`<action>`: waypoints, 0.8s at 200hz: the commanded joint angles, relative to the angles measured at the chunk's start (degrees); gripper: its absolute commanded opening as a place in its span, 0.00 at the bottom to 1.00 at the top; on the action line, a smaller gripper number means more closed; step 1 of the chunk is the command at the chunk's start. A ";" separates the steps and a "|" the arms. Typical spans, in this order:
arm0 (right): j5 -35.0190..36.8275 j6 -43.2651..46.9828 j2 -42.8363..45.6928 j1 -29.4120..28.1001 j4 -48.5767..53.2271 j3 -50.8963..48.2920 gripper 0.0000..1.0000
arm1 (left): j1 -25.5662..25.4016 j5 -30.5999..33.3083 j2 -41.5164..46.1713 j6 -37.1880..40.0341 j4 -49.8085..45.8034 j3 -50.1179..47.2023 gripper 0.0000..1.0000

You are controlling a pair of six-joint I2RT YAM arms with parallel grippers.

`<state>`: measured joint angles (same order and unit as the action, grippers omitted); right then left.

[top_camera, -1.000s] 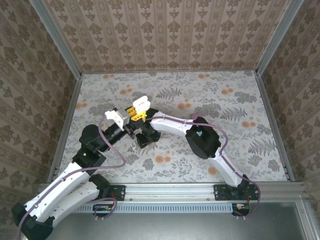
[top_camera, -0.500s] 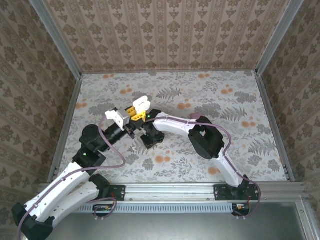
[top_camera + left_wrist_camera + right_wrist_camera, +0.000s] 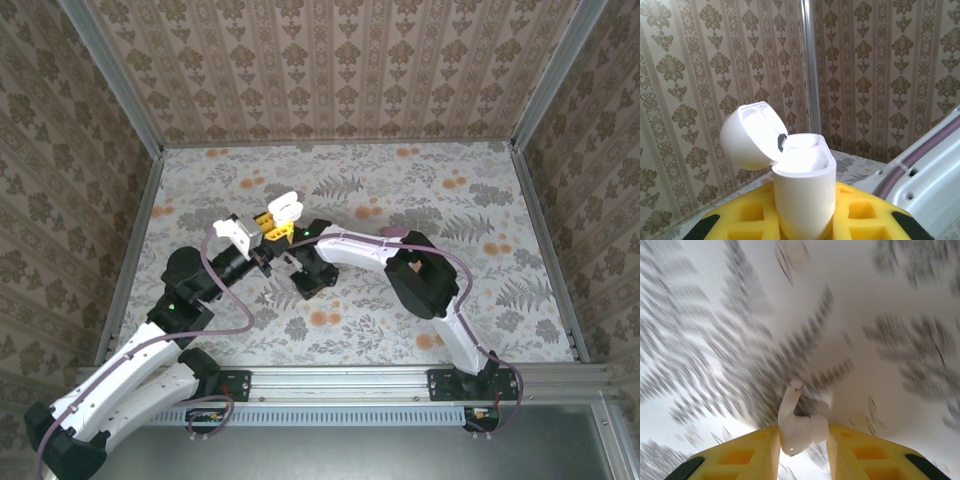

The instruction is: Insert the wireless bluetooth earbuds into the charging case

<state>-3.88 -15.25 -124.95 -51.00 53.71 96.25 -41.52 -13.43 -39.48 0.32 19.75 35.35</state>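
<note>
My left gripper (image 3: 802, 222) is shut on the lower body of a white charging case (image 3: 805, 185), held upright with its lid (image 3: 747, 135) flipped open to the left. From above, the case (image 3: 285, 207) sticks out past the yellow fingers (image 3: 270, 228). My right gripper (image 3: 802, 440) is part open around a small white earbud (image 3: 797, 427), whose stem points away over the floral table. The right wrist view is motion-blurred. In the top view the right wrist (image 3: 312, 275) sits just in front of the left gripper, its fingers hidden under it.
The floral table (image 3: 480, 220) is boxed in by patterned walls (image 3: 330, 70) and metal corner posts (image 3: 809, 65). The right arm's white link and purple cable (image 3: 920, 165) pass close to the right of the case. The right elbow (image 3: 420, 275) hangs over mid-table.
The right wrist and elbow have shifted slightly right and toward the near edge, and the right jaws have narrowed around the earbud. The left arm and case stay put.
</note>
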 commanded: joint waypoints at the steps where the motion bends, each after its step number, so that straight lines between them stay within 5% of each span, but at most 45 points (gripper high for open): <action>1: 2.53 4.69 7.26 1.48 1.68 -7.55 0.33 | 0.08 -0.29 -0.38 1.01 2.49 2.24 0.21; 35: 3.27 7.27 13.66 5.18 -0.30 -17.75 0.33 | 0.03 -1.02 -1.75 0.53 3.76 2.15 0.21; 85: 2.22 5.81 14.84 8.96 -1.92 -19.32 0.37 | -0.05 -1.27 -3.06 0.47 3.98 2.96 0.21; 124: -11.37 -10.73 17.46 8.72 -12.24 -19.87 0.41 | -0.04 0.22 -3.05 0.47 4.44 2.54 0.21; 160: -11.63 -22.36 12.19 5.06 -12.43 -14.79 0.41 | -0.04 0.59 -1.68 1.20 3.31 2.37 0.21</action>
<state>-12.12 -26.35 -110.02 -43.66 43.55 78.52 -41.54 -13.61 -42.85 0.30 21.30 36.10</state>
